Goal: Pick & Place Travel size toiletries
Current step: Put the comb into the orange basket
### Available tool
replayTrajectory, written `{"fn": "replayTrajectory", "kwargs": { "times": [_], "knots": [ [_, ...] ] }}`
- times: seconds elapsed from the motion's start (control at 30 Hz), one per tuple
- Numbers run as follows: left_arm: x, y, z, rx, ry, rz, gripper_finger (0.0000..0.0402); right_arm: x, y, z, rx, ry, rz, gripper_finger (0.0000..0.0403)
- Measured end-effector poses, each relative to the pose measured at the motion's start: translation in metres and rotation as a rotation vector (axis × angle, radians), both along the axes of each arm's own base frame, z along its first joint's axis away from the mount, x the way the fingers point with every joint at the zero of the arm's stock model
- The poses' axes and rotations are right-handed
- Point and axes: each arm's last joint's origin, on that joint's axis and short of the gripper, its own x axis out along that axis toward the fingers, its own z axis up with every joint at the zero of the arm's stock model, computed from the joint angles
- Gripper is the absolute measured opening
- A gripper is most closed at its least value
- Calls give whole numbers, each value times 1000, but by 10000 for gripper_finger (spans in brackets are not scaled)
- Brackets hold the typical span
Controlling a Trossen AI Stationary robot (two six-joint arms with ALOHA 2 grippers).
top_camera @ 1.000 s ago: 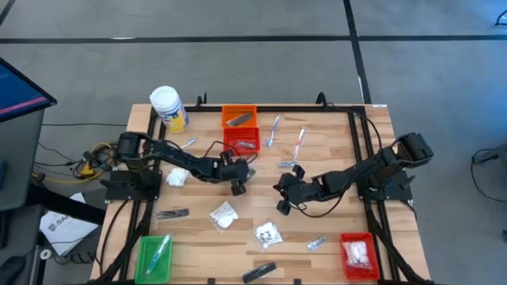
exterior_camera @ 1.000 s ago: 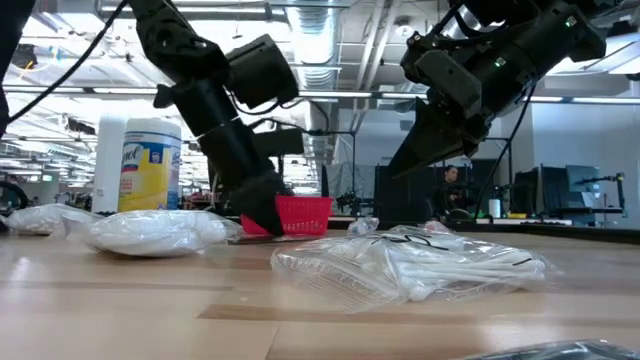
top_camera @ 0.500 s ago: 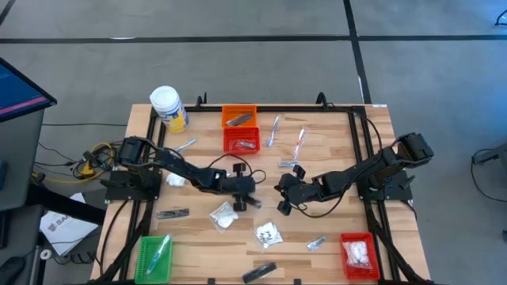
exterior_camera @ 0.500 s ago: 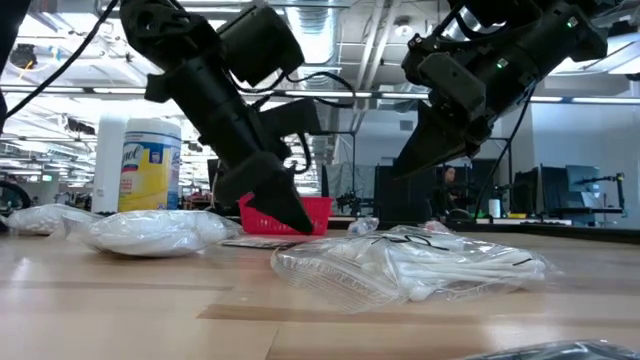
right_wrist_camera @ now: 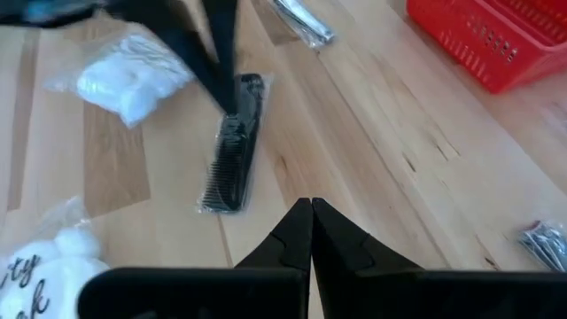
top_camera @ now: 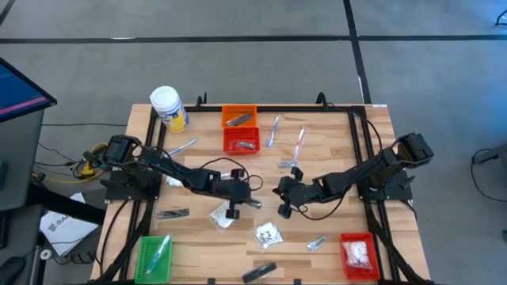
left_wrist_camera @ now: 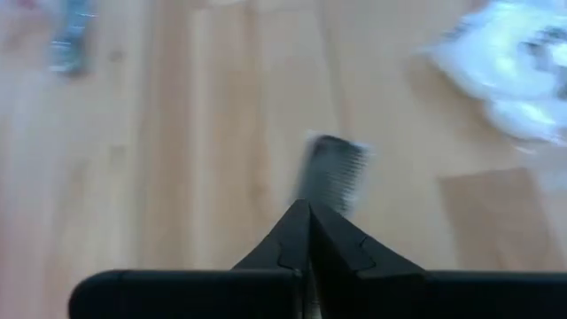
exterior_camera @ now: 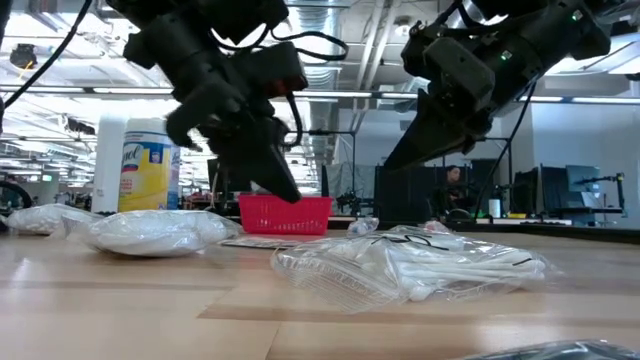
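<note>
- Travel size toiletries lie scattered over the table (top_camera: 372, 138); a white packet (top_camera: 268, 233) lies near the middle front.
- Four baskets: orange basket (top_camera: 238, 116), red basket (top_camera: 241, 139), green basket (top_camera: 154, 255) and front red basket (top_camera: 357, 255), each holding items.
- Left gripper (top_camera: 232, 210): holding the wrapped black comb; right gripper (top_camera: 285, 208): fingers pressed together, empty.
- The high and wrist views show a black comb (right_wrist_camera: 232, 142) in clear wrap.

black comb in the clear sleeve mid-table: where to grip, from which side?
Judging by its pose, grip the comb across its narrow width at its free end, coming from the right. It is held above the table by the left gripper, long and slim, so only the two long edges offer opposing faces. Wood is bare on both sides; the white packet lies apart. The right gripper is shut, so open it first.
</note>
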Motion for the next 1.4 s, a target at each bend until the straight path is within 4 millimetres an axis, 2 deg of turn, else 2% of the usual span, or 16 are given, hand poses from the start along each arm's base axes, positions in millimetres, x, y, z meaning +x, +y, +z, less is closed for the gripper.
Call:
{"fn": "replayTrajectory", "kwargs": {
  "times": [0.17, 0.33, 0.6, 0.8, 0.93, 1.23, 1.4],
  "knots": [
    [-1, -3, -2, -84, 28, -73, 0, 0, 0, 0, 1, -3, 0, 0],
    [1, -2, -12, -86, 56, -71, 0, 1, -1, 0, 2, -4, -3, 0],
    [8, 13, -32, -97, 94, -2, 0, 0, -1, 0, -2, -3, 0, 0],
    [11, 19, -32, -83, 68, 29, 0, 1, -1, 0, -3, -3, 2, 0],
    [14, 16, -28, -50, 4, 49, 0, 1, -1, 0, -3, -4, 2, 0],
    [14, 15, -27, -16, -3, 59, 0, 1, 0, 0, 3, -7, 2, 0],
    [12, 17, -29, 29, 22, 92, 0, 9, 5, -17, 14, -4, 35, 11]
  ]
}}
